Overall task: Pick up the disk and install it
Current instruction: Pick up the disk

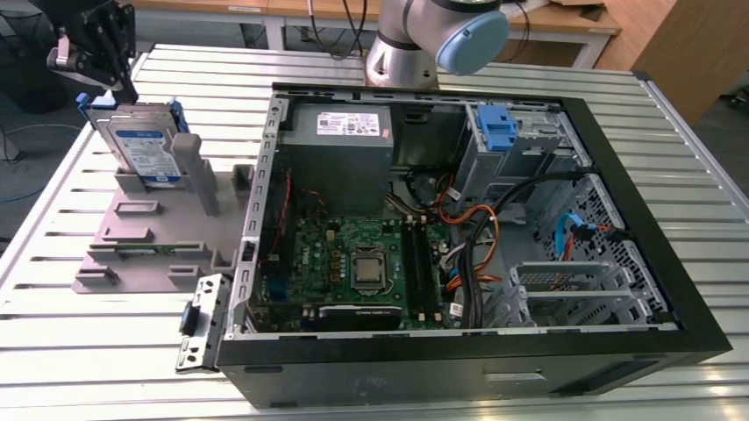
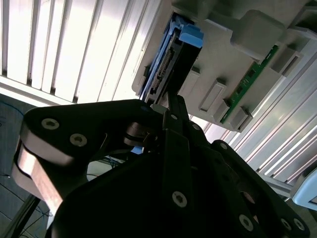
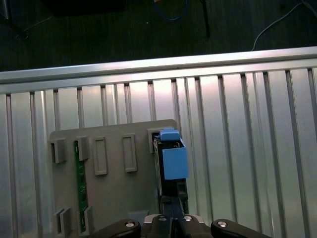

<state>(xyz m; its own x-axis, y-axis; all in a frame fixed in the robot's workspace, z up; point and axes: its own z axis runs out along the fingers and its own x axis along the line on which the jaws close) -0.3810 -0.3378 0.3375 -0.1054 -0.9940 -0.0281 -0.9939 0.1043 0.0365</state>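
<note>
Two fingers (image 2: pixel 169 106) drawn together, with no gap visible between the tips in both wrist views, and nothing held. The disk (image 1: pixel 143 145) stands on edge in a slot of the grey fixture (image 1: pixel 117 235) on the tabletop (image 1: pixel 70 351). It is directly beneath the fingers and just beyond their tips, apparently not touching. The disk's dark top edge is the part closest to the fingers. The open computer case (image 1: pixel 468 364) sits well apart from the fingers, toward the exterior view's right.

Risks, as judged from this pose:
- With the tips closed, any descent would put them onto the disk's top edge rather than around it, loading the drive and the slot.
- A grasp landing on the plastic tab alone may flex or slip, since the carrier looks thin.
- If the slot fits snugly, an off-axis pull could bind the disk and drag the fixture with it.
- The green circuit strip (image 3: pixel 79 191), seated farther from the fingers in the same fixture, could be knocked by a skewed approach.
</note>
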